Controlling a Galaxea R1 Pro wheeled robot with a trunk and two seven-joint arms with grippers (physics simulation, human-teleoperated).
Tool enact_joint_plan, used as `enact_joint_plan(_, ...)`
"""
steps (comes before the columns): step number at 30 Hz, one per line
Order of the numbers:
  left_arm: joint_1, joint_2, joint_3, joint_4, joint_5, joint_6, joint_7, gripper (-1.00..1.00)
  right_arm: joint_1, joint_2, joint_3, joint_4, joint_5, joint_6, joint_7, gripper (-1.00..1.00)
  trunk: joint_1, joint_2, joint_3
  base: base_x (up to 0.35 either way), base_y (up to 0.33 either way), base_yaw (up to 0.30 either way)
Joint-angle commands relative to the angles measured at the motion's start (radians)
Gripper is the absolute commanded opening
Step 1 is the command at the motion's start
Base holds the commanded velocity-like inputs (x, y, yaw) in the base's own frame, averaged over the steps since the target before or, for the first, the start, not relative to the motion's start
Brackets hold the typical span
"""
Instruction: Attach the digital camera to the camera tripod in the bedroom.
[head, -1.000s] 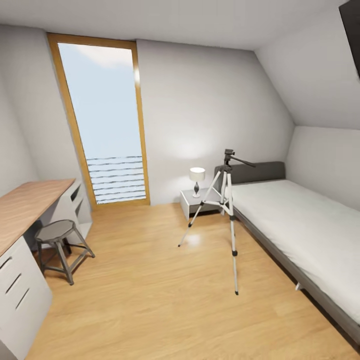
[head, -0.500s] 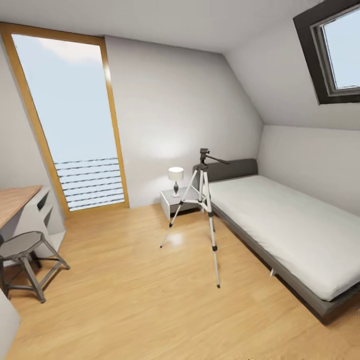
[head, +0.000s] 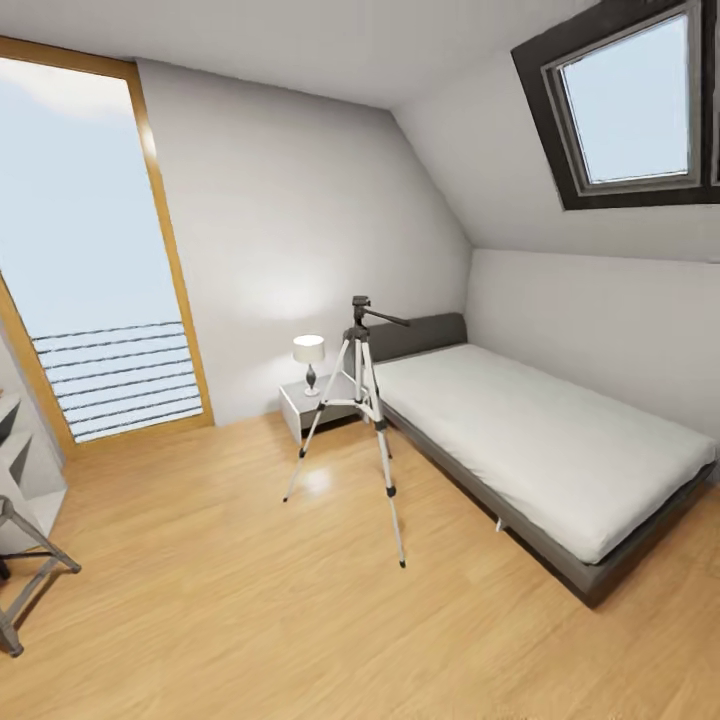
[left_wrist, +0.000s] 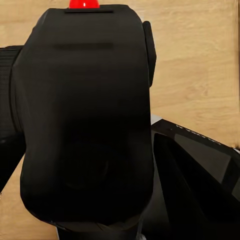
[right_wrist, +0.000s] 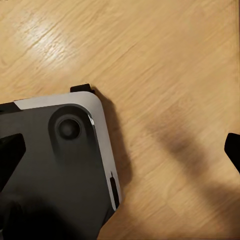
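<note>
I see the camera tripod (head: 362, 400) standing on the wood floor (head: 250, 580) beside the bed (head: 540, 450), digital camera (left_wrist: 85, 125) close against left wrist lens, can't tell either pincer's grip or opening

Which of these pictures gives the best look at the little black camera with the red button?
The left wrist view: the digital camera looms close up, its red button at one edge. The head view instead looks at the camera tripod; the right wrist view at wood floor.
</note>
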Motion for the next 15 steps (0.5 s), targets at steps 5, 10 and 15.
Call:
enact_joint_plan(5,-0.001,0.0,-0.009,0.0,0.004,-0.001,0.004,-1.0,-0.002,0.0,-0.009,0.004,0.009,-0.006,0.002,1.0,0.0,-0.002,-0.002,0.0,0.0,-0.3)
enact_joint_plan(10,-0.001,0.001,-0.009,0.0,0.004,-0.001,0.005,-1.0,-0.002,-0.001,-0.009,0.003,0.01,-0.005,0.002,1.0,0.0,-0.002,-0.002,0.0,0.0,-0.263)
enact_joint_plan(15,-0.001,0.002,-0.009,0.0,0.004,-0.001,0.005,-1.0,-0.002,-0.001,-0.008,0.003,0.013,-0.004,0.008,1.0,0.0,-0.002,-0.002,0.0,0.0,-0.084)
